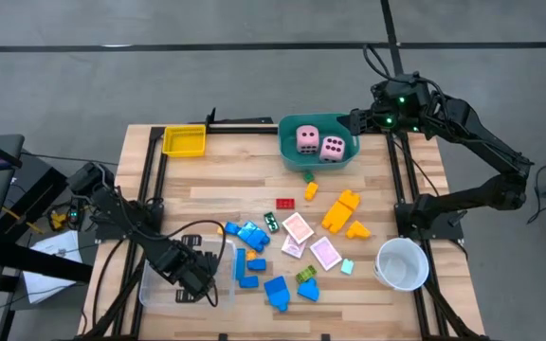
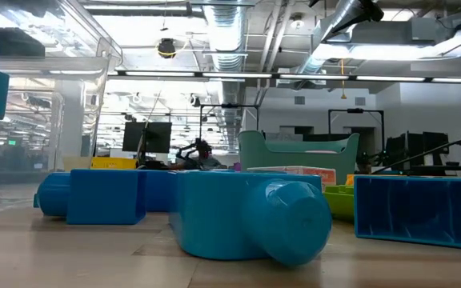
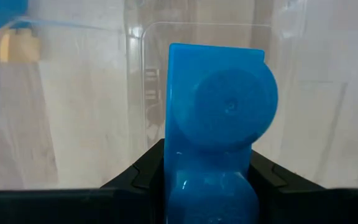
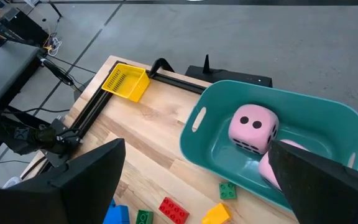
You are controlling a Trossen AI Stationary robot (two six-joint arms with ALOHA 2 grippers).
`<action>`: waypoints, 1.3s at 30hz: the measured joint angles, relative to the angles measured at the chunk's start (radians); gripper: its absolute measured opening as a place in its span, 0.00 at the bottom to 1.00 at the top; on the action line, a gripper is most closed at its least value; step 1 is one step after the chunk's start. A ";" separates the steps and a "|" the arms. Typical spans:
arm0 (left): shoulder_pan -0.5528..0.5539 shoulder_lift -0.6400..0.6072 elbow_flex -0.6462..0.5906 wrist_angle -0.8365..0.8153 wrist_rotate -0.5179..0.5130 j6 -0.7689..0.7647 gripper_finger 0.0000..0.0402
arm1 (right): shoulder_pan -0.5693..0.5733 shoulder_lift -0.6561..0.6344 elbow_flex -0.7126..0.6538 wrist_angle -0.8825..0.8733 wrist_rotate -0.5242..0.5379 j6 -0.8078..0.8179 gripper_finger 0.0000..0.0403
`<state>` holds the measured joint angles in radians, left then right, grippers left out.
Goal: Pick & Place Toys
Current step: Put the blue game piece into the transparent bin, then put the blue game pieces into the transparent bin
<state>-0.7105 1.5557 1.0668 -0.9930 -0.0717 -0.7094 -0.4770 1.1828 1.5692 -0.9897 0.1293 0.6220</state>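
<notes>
The left gripper (image 3: pixel 207 186) clamps a blue block (image 3: pixel 216 118) over the clear tray (image 1: pixel 164 289) at the table's near left. The right gripper (image 4: pixel 191 180), fingers spread wide and empty, hovers above the teal tub (image 1: pixel 297 156) at the far side, which holds two pink dice (image 1: pixel 308 138). More blocks and pink-white cards (image 1: pixel 298 227) lie scattered mid-table.

no readable text, labels, brands, numbers or signs anywhere

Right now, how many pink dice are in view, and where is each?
2. Both sit in the teal tub at the table's far edge: one die toward the left arm's side, the other die beside it. None seems hidden.
</notes>
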 joint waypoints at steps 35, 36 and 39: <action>-0.001 -0.333 -0.001 0.185 -0.172 -0.032 0.61 | 0.010 0.000 0.000 0.000 -0.001 0.007 0.96; -0.001 -0.350 -0.001 0.209 -0.208 -0.031 0.61 | 0.014 0.000 0.000 0.000 0.000 0.007 0.96; -0.001 -0.401 -0.001 0.269 -0.336 -0.029 0.60 | 0.024 0.000 0.000 0.000 -0.001 0.008 0.96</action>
<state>-0.7113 1.1551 1.0657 -0.7244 -0.4075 -0.7384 -0.4533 1.1828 1.5692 -0.9898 0.1287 0.6296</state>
